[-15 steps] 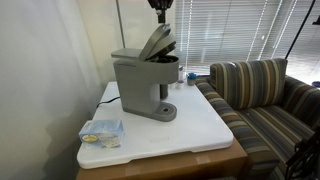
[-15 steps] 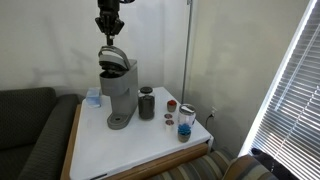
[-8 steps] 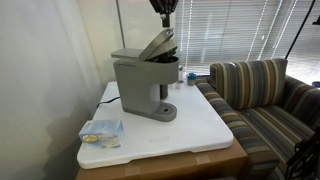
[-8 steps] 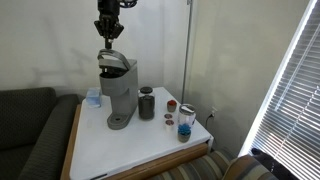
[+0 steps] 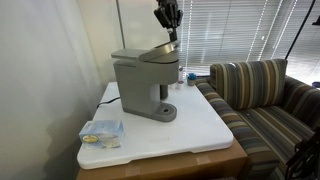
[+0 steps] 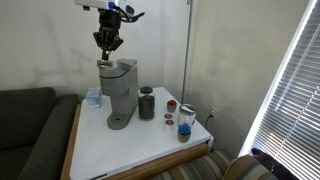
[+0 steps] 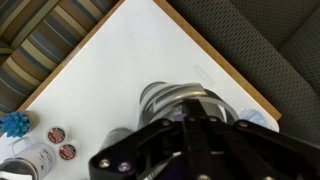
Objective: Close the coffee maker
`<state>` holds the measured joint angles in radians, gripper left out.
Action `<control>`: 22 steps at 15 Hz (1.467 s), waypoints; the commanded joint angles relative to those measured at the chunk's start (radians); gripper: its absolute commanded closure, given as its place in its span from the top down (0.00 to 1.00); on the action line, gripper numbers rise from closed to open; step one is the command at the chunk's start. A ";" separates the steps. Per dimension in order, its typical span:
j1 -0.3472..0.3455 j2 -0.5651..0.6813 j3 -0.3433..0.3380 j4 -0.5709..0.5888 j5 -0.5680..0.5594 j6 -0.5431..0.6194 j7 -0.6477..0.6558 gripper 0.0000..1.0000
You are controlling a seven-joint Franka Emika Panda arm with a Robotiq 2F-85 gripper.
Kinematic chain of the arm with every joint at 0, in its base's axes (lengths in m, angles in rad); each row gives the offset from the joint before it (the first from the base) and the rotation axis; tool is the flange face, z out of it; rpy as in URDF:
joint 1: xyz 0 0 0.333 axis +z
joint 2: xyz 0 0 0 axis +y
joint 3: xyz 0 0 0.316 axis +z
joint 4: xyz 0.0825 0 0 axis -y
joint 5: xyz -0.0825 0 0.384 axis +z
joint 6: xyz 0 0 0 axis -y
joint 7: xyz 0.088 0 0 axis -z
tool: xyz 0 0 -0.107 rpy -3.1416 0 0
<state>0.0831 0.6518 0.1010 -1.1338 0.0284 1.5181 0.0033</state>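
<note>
wrist view: gripper [image 7: 200, 122] aims down, fingers together, hiding what's beneath; in both exterior views it hangs just above coffee maker [image 5: 138, 85] [image 6: 119, 92].

A white worktop [image 5: 205, 128] stands against a plain pale wall [image 5: 50, 60], with a striped sofa [image 5: 262, 92] and a dark sofa [image 6: 28, 128] beside it and daylight coming through window blinds [image 5: 240, 30].
</note>
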 commanded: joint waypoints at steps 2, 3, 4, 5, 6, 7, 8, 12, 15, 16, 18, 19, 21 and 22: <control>-0.009 -0.021 -0.008 0.008 0.018 0.000 -0.033 0.00; 0.008 0.007 -0.013 0.014 0.007 -0.004 -0.006 0.01; 0.008 0.005 -0.013 0.021 0.007 -0.004 -0.007 0.01; 0.008 0.001 -0.013 0.026 0.007 -0.004 -0.007 0.01; 0.008 -0.003 -0.013 0.027 0.007 -0.004 -0.008 0.01; 0.008 -0.006 -0.013 0.027 0.007 -0.005 -0.008 0.01; 0.008 -0.007 -0.013 0.027 0.007 -0.005 -0.008 0.01; 0.015 -0.011 -0.019 0.017 0.014 -0.005 0.050 0.00; 0.008 -0.019 -0.010 -0.011 0.017 0.021 0.140 0.00; 0.006 -0.022 -0.010 -0.020 0.020 0.025 0.170 0.00; 0.004 -0.029 -0.010 -0.036 0.021 0.031 0.226 0.00; 0.017 -0.031 -0.031 -0.041 0.034 0.035 0.245 0.00; 0.019 -0.035 -0.036 -0.060 0.044 0.047 0.292 0.00; 0.020 -0.038 -0.041 -0.066 0.047 0.046 0.312 0.00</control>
<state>0.0944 0.6433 0.0897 -1.1441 0.0433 1.5344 0.2671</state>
